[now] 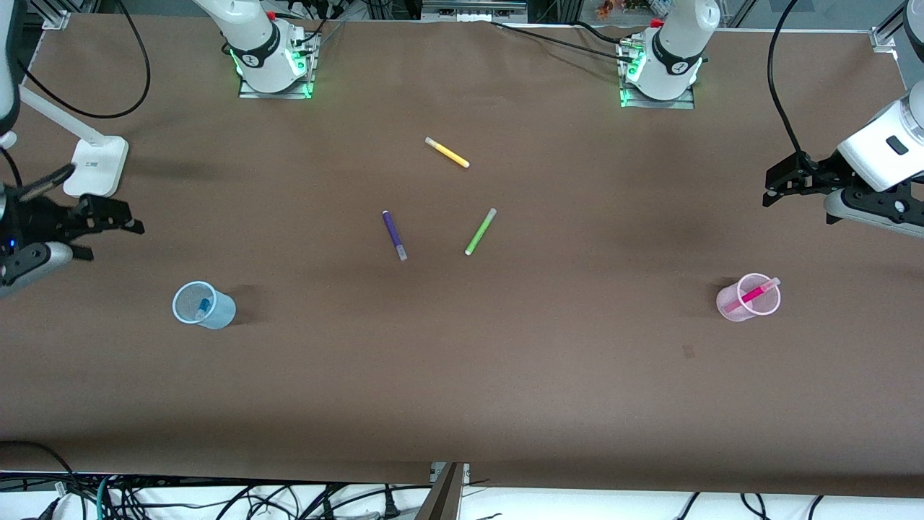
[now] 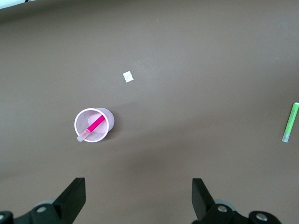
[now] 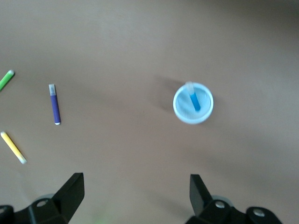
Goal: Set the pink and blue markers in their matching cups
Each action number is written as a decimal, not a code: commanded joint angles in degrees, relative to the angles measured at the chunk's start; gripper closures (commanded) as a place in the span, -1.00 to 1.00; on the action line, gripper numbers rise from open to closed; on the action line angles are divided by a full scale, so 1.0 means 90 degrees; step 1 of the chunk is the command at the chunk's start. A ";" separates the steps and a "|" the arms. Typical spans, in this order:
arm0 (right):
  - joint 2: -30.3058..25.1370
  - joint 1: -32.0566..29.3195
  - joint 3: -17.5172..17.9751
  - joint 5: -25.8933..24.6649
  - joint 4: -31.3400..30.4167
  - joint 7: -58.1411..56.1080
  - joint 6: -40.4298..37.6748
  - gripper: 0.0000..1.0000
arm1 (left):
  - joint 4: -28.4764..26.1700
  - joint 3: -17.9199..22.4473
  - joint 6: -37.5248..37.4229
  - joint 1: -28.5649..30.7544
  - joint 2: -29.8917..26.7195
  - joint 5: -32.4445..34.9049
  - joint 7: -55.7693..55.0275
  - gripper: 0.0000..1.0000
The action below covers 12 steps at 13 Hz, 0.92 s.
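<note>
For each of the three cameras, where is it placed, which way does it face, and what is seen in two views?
Front view: high, facing both bases; shows the left hand and right hand, both open.
Left wrist view: looks down past its own hand at the pink cup holding the pink marker.
Right wrist view: looks down past its own hand at the blue cup with the blue marker.
Shared: the green marker shows in all three.
</note>
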 commanded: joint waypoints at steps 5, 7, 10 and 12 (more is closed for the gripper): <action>-0.2168 -0.0072 0.0069 -0.0721 -0.2243 0.1340 0.0007 -1.00 | -0.0136 -0.0380 -0.0075 0.0144 -0.0155 -0.0114 -0.0339 -1.00; -0.2432 -0.0082 -0.0086 -0.0996 -0.2253 0.1311 0.0026 -1.00 | -0.0127 -0.0370 0.0052 0.0211 -0.0145 -0.0114 -0.0359 -1.00; -0.2531 -0.0072 -0.0087 -0.1036 -0.2253 0.1301 -0.0179 -1.00 | -0.0127 -0.0311 0.0355 0.0280 -0.0097 -0.0114 -0.0359 -1.00; -0.2473 -0.0072 -0.0078 -0.1026 -0.2214 0.1310 -0.0402 -1.00 | -0.0107 -0.0321 0.0355 0.0280 -0.0077 -0.0114 -0.0359 -1.00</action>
